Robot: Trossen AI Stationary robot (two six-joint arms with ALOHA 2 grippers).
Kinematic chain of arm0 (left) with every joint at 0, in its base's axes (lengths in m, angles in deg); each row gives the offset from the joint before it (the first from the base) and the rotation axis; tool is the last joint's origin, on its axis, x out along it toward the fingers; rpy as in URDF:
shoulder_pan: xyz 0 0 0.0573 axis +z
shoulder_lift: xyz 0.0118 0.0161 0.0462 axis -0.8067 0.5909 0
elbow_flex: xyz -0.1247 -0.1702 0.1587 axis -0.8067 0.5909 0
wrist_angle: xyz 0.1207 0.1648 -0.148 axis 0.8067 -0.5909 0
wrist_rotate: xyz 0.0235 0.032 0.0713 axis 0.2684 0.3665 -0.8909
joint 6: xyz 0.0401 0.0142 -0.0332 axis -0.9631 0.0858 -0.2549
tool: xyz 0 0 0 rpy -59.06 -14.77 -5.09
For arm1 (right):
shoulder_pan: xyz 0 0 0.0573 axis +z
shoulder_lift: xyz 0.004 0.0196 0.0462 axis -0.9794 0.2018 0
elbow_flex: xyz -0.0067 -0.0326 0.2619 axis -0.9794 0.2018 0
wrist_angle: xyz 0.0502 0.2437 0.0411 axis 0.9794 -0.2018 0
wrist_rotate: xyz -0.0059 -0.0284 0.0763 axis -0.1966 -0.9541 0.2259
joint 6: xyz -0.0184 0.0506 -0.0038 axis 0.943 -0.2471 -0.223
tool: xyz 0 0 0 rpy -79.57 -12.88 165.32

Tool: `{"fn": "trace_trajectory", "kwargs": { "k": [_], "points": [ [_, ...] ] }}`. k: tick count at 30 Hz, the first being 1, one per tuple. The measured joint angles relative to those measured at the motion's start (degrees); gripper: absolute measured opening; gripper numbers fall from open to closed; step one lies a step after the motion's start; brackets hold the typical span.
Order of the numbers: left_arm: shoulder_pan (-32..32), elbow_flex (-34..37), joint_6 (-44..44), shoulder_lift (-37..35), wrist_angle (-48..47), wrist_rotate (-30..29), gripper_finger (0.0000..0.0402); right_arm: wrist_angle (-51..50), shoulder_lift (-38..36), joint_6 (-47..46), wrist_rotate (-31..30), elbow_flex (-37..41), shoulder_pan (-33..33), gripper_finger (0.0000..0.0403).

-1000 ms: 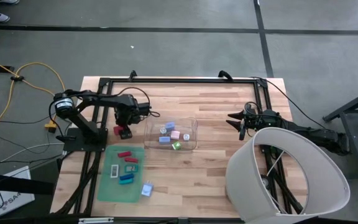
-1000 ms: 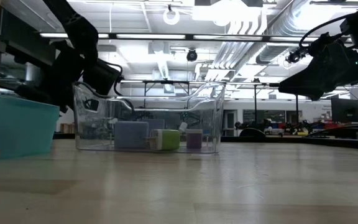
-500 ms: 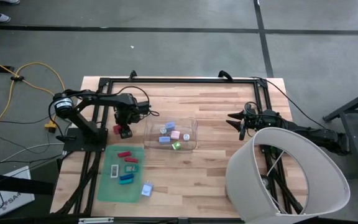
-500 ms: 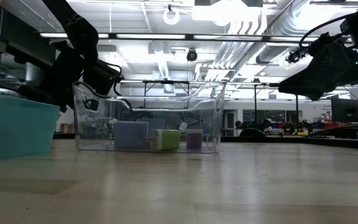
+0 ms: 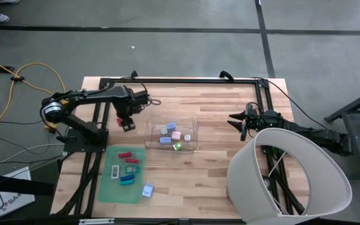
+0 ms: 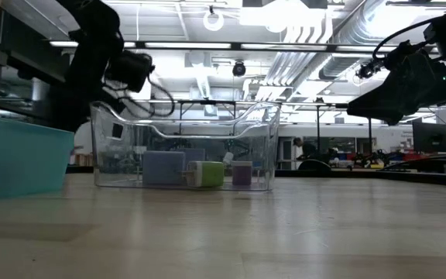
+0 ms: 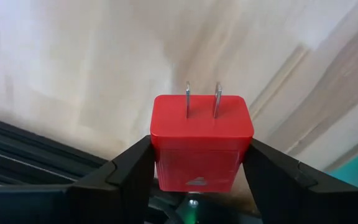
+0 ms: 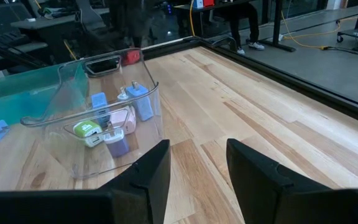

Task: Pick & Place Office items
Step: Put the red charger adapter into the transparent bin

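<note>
My left gripper (image 5: 127,123) hangs pointing down over the wood table, left of the clear bin (image 5: 195,122), shut on a red block with two metal prongs (image 7: 201,146). The bin holds several office items, among them a blue one (image 5: 165,140), a pink one (image 5: 176,135) and a green one (image 5: 177,146). More items lie on the green mat (image 5: 108,187): a red one (image 5: 125,155), a teal one (image 5: 132,160) and a blue one (image 5: 127,179). My right gripper (image 8: 197,165) waits open at the table's right side, facing the bin. My left gripper pinches the red block by two opposite side faces (image 7: 157,152), one finger (image 7: 126,168) on each side. The fingers come from above, pointing down. The block is lifted clear of the table, its prongs (image 7: 202,99) pointing out sideways.
A large white lampshade-like cone (image 5: 292,178) covers the table's near right corner over the right arm. A black frame (image 5: 180,80) runs along the table's edges. A light blue item (image 5: 147,190) lies at the mat's right edge. Bare wood lies between the bin and the right gripper.
My left gripper has risen from the table beside the bin and shifted a little toward the far edge, taking the red block up with it. The right arm has kept still.
</note>
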Motion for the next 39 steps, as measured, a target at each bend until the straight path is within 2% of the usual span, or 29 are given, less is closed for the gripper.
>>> {"fn": "trace_trajectory", "kwargs": {
  "k": [8, 17, 24, 33, 39],
  "points": [
    [0.4, -7.8, -0.9, -2.0, 2.1, -3.5, 0.0212, 0.0, 0.0, 0.0, 0.0, 0.0, 0.0, 0.0144],
    [-2.6, -17.6, -2.4, -2.0, 6.0, -8.0, 0.0213, 0.0, 0.0, 0.0, 0.0, 0.0, 0.0, 0.0144],
    [-8.3, -22.0, -1.7, -0.4, 10.4, -9.0, 0.0213, 0.0, 0.0, 0.0, 0.0, 0.0, 0.0, 0.0144],
    [-17.1, -30.6, -0.5, 7.6, 10.2, -9.7, 0.0213, 0.0, 0.0, 0.0, 0.0, 0.0, 0.0, 0.0144],
    [-23.3, -34.0, 3.1, 12.4, 9.3, -9.9, 0.0213, 0.0, 0.0, 0.0, 0.0, 0.0, 0.0, 0.0144]
  ]
}}
